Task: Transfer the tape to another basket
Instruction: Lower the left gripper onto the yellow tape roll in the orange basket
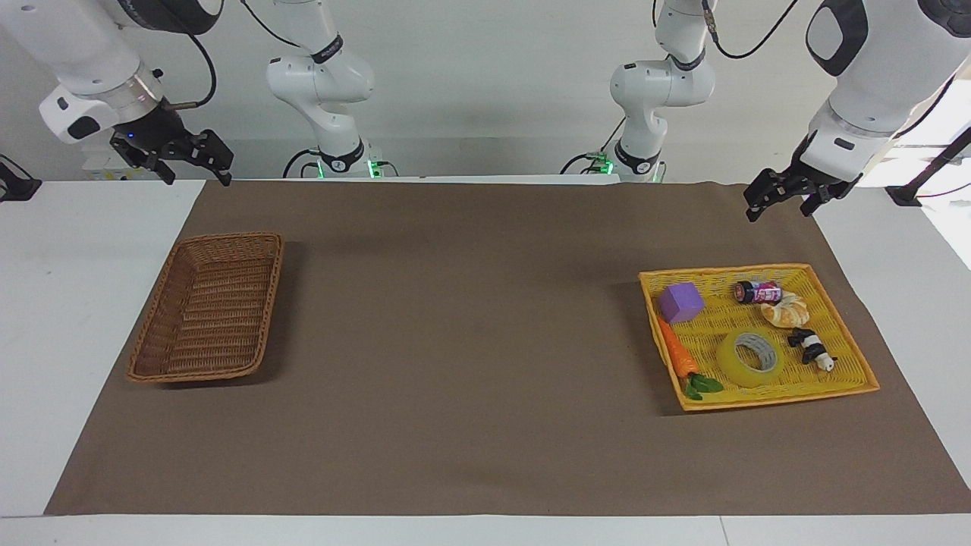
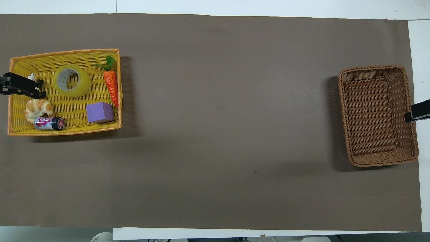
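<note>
- While the left gripper [image 1: 781,199] hangs with fingers apart, the tape [image 1: 750,359] lies below it in the yellow basket [image 1: 856,362].
- Right gripper [image 1: 193,161], fingers spread, waits above the brown basket [image 1: 155,334].

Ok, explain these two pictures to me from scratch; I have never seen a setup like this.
These are two white robot arms at a table covered by a brown mat. One picture looks at them from across the table, the other looks down from above their end. The left gripper and the right gripper both hang open in the air, holding nothing. The wide roll of translucent yellow tape lies in the bright yellow woven tray with a purple block, toy carrot, croissant, small can and panda figure. The brown wicker basket holds nothing.
</note>
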Motion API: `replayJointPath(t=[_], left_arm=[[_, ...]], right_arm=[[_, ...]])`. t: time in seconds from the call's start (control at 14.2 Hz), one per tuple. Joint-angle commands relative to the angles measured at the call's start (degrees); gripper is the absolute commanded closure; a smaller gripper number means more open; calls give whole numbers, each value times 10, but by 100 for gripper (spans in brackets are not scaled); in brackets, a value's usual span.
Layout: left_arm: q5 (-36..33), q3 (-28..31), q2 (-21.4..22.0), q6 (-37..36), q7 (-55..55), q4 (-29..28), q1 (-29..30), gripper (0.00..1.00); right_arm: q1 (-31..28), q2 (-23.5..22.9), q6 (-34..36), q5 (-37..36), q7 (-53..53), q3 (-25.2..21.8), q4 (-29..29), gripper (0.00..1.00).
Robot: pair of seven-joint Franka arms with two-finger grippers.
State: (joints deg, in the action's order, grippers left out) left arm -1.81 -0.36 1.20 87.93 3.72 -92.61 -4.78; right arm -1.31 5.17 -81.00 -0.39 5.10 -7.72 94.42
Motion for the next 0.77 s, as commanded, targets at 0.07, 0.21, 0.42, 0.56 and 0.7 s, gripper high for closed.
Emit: replayJointPath(t=[0.07,0.21,0.42,0.56,0.7], left_arm=[[-1,0,13,3,2,-17,6,0],[-2,-1,21,62,-6,-56,41,2],[-1,0,-24,164,-8,-101,58,5],[-1,0,-86,228,-6,-103,66,10],[-1,0,-145,301,-5,-101,77,10]], right_arm=[[-5,12,-7,-6,10,5,16,1],[-5,13,-7,-6,10,5,16,1],[-5,12,-7,-6,10,5,16,1],[-5,13,-7,-6,10,5,16,1],[-5,13,-7,-6,10,5,16,1]])
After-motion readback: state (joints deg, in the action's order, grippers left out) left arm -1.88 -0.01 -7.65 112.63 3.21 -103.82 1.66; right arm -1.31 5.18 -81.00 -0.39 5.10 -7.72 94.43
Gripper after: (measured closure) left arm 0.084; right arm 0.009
